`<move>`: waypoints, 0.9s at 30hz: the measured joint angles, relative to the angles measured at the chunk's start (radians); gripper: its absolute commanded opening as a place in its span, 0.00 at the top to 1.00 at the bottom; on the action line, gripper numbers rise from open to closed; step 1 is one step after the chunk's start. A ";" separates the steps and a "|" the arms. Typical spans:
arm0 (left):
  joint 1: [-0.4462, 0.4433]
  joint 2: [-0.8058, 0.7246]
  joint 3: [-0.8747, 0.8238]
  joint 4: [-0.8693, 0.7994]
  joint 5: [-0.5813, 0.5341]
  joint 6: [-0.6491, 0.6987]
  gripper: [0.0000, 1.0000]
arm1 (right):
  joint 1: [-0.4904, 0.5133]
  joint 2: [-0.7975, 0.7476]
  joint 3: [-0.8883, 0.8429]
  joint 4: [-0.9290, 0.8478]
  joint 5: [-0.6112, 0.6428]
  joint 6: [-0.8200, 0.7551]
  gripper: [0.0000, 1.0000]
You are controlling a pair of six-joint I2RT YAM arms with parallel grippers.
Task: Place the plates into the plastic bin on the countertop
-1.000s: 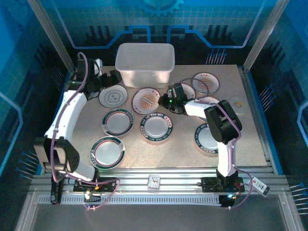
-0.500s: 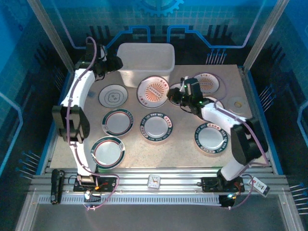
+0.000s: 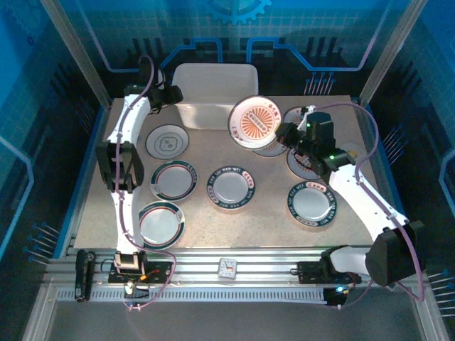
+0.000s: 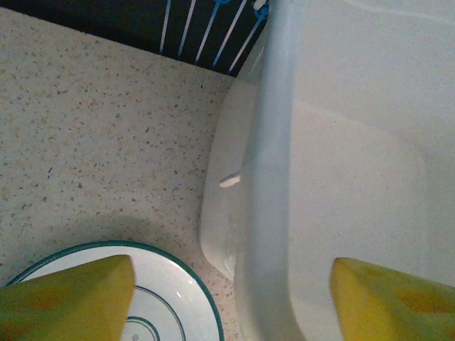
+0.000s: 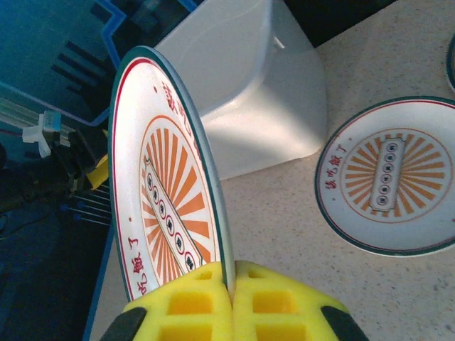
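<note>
The left arm (image 3: pixel 122 142) stretches nearly straight toward 12 o'clock, and the left gripper (image 3: pixel 175 94) points to 3 o'clock with jaws apart. The right arm (image 3: pixel 355 192) reaches toward 11 o'clock, elbow bent, with the right gripper (image 5: pixel 232 284) clamped on a plate's (image 5: pixel 167 206) rim.

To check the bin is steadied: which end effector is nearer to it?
Left. The left end effector straddles the left wall of the bin; the right end effector holds a plate by its right rim.

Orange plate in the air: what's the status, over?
Right tool shut on orange plate, lifted, tilted beside bin. Left tool open, straddling bin's left wall. Path to bin looks clear.
</note>
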 measured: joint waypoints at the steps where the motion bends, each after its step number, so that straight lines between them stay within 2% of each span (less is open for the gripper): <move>1: -0.001 0.003 0.000 -0.005 0.005 -0.002 0.39 | -0.003 -0.001 -0.002 -0.010 0.000 0.000 1.00; 9: -0.033 0.003 0.005 -0.009 0.021 -0.005 0.49 | -0.018 -0.001 -0.027 -0.029 0.006 -0.003 1.00; 11: -0.035 0.000 -0.005 -0.005 0.028 -0.020 0.48 | -0.024 -0.002 -0.034 -0.028 0.005 -0.002 1.00; 16: -0.035 -0.036 -0.062 -0.001 0.049 -0.068 0.59 | -0.045 -0.021 -0.053 -0.027 0.003 -0.002 1.00; 27: -0.056 -0.132 -0.198 -0.008 0.062 -0.160 0.54 | -0.089 -0.064 -0.090 -0.016 -0.021 0.016 1.00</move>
